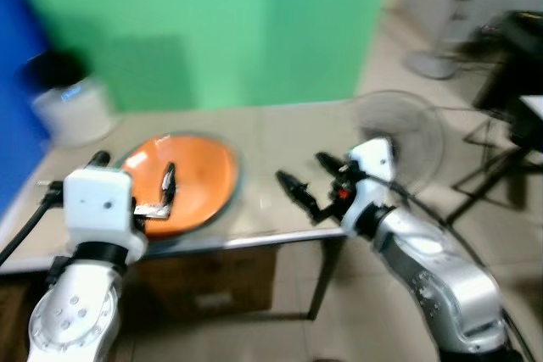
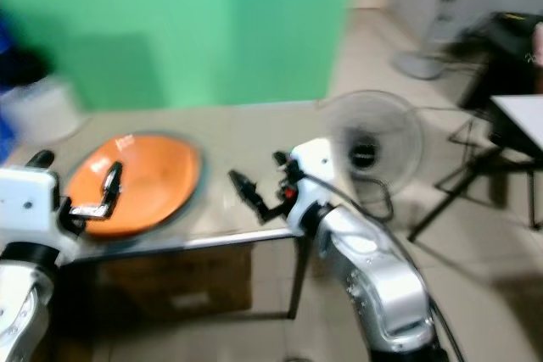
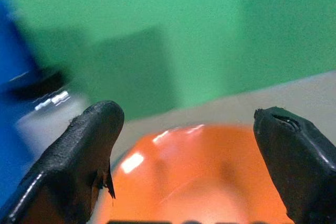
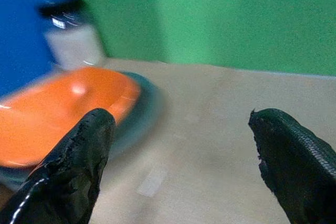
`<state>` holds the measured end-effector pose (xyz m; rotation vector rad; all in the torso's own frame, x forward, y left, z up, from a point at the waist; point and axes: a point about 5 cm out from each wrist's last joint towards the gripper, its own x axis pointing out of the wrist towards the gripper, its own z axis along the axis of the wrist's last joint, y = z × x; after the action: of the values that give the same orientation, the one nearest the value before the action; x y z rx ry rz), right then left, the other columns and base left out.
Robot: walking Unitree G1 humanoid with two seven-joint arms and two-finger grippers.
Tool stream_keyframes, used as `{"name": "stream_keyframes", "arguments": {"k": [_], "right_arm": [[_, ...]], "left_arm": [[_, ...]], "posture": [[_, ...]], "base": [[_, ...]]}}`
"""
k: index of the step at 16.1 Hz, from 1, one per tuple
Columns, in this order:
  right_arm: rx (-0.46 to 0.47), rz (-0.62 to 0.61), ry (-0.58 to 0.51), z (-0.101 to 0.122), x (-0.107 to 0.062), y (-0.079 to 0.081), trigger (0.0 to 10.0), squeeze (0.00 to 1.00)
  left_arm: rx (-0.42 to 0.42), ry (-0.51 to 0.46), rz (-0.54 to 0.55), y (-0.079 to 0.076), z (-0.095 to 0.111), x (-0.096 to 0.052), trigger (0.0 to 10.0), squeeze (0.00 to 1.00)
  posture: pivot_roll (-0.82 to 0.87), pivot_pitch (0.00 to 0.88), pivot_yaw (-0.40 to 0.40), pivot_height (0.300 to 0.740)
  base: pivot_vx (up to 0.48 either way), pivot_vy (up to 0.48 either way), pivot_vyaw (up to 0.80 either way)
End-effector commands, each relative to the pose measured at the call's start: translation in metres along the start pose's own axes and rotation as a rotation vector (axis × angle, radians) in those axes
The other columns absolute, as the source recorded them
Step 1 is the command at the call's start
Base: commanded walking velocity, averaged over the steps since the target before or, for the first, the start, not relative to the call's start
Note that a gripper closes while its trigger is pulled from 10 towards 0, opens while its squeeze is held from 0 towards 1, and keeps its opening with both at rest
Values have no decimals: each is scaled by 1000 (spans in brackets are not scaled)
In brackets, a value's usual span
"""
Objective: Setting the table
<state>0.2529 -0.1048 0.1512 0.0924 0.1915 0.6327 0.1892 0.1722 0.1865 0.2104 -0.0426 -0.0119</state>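
An orange plate (image 1: 191, 177) with a dark green plate under it lies on the left part of the beige table (image 1: 284, 137). My left gripper (image 1: 136, 169) hangs open over the plate's near left side, and the plate (image 3: 210, 171) shows between its fingers in the left wrist view. My right gripper (image 1: 308, 175) is open above the bare tabletop, right of the plate, holding nothing. From the right wrist, the plate (image 4: 68, 108) lies off to one side of the open gripper (image 4: 181, 148). The pictures are blurred.
A white container with a black lid (image 1: 72, 103) stands at the table's far left corner, by a blue panel. A green wall backs the table. A floor fan (image 1: 407, 135) stands just past the table's right end. A cardboard box (image 1: 212, 281) sits under the table. Dark furniture (image 1: 517, 65) is at right.
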Motion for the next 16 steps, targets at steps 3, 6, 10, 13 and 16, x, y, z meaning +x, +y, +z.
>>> {"name": "stream_keyframes", "arguments": {"k": [3, 6, 10, 13, 16], "right_arm": [[-29, 51, 7, 3, 9, 5, 10000, 0], [-27, 164, 18, 5, 12, 12, 10000, 0], [16, 197, 47, 4, 14, 12, 10000, 0], [97, 36, 44, 12, 21, -8, 10000, 1000], [140, 11, 91, 17, 23, -16, 10000, 1000]], "left_arm": [[22, -4, 4, 2, 2, -5, 10000, 0], [28, -5, -9, -1, 3, -9, 10000, 0], [39, 27, -78, -9, -1, -13, 10000, 0], [20, 29, -188, -16, 0, -16, 10000, 0], [4, 80, -375, -23, -4, -24, 10000, 0]], "posture": [[26, 19, -6, 740], [38, 15, -19, 740], [43, 11, -25, 740], [40, 5, -26, 740], [37, 0, -27, 740]], "base": [[321, 0, 533], [322, 0, 800], [70, 0, 200], [0, 0, 0], [0, 0, 0]]}}
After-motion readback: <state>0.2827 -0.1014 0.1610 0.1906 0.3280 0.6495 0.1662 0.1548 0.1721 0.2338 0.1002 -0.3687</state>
